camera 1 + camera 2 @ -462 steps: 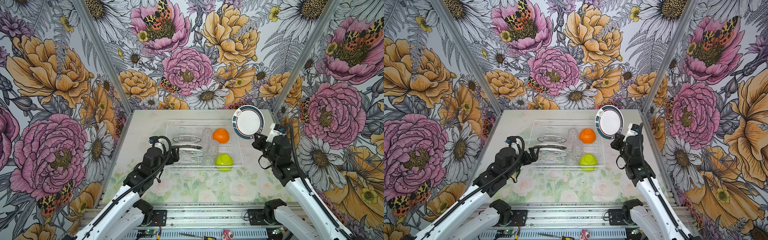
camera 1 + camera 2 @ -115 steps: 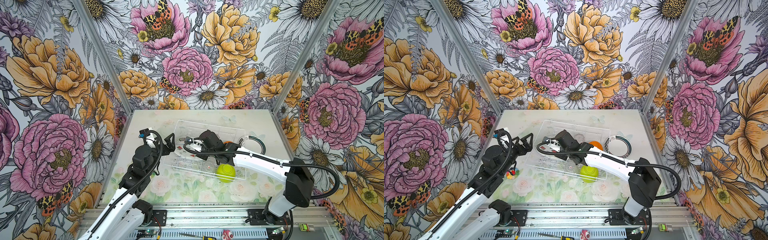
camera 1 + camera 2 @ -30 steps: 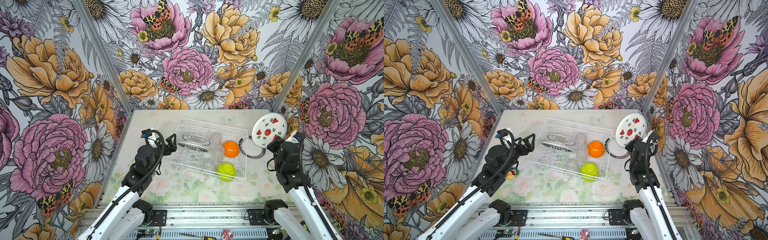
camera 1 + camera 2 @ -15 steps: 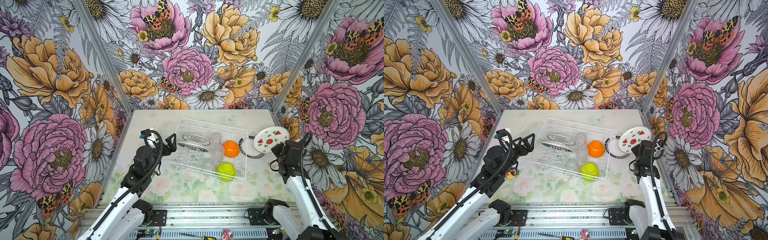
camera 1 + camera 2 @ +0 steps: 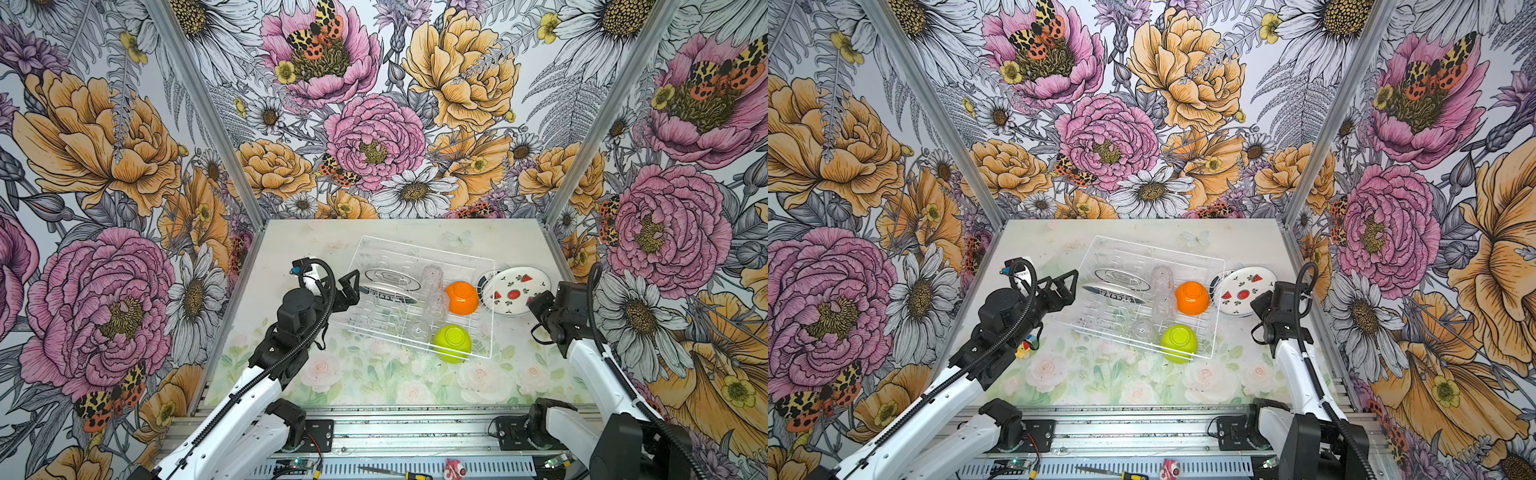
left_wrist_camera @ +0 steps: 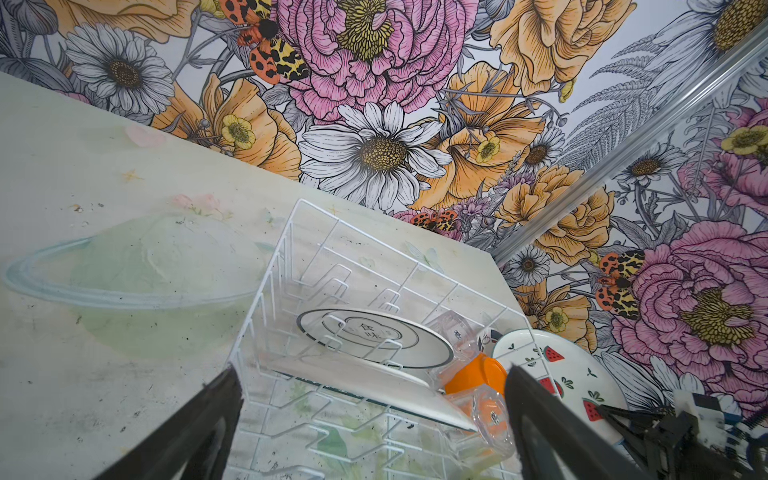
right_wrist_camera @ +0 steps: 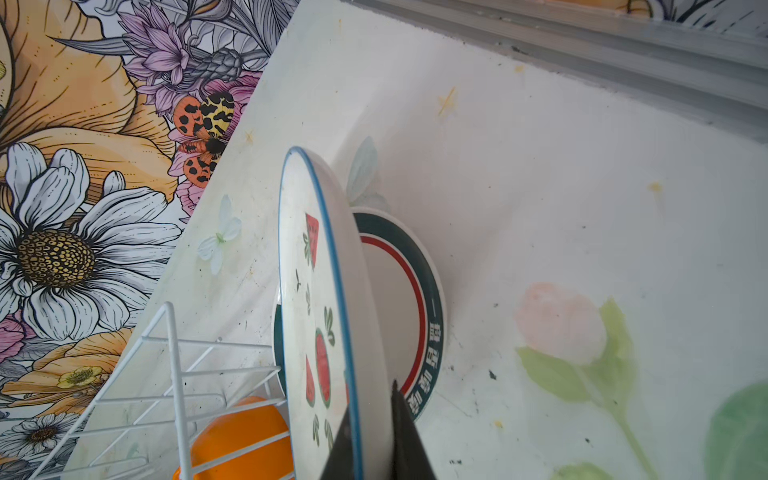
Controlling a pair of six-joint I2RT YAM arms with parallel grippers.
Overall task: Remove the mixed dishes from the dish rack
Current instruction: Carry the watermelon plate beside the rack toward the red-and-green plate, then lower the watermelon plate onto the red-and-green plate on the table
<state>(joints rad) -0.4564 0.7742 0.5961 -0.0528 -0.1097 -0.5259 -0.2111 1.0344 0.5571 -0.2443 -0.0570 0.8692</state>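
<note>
The white wire dish rack point(image 5: 428, 250) sits askew mid-table. In it are two dark-rimmed plates point(image 5: 390, 279) in the prongs, an upturned orange bowl point(image 5: 462, 297), an upturned lime-green bowl point(image 5: 452, 343) and clear cups point(image 5: 432, 286). Right of the rack, my right gripper point(image 5: 534, 301) is shut on the rim of a watermelon-print plate point(image 5: 517, 289). That watermelon plate point(image 7: 316, 291) tilts low over a green-and-red-rimmed plate point(image 7: 415, 299) lying flat on the table. My left gripper point(image 5: 351, 286) hangs open at the rack's left end, touching nothing.
A small colourful toy point(image 5: 1022, 349) lies on the table under the left arm. The right wall post point(image 5: 552, 245) stands close behind the two plates. A screwdriver point(image 5: 390, 472) rests on the front rail.
The right gripper has carried the watermelon plate from the rack to a low tilt over the plate on the table. The left arm has barely moved.
</note>
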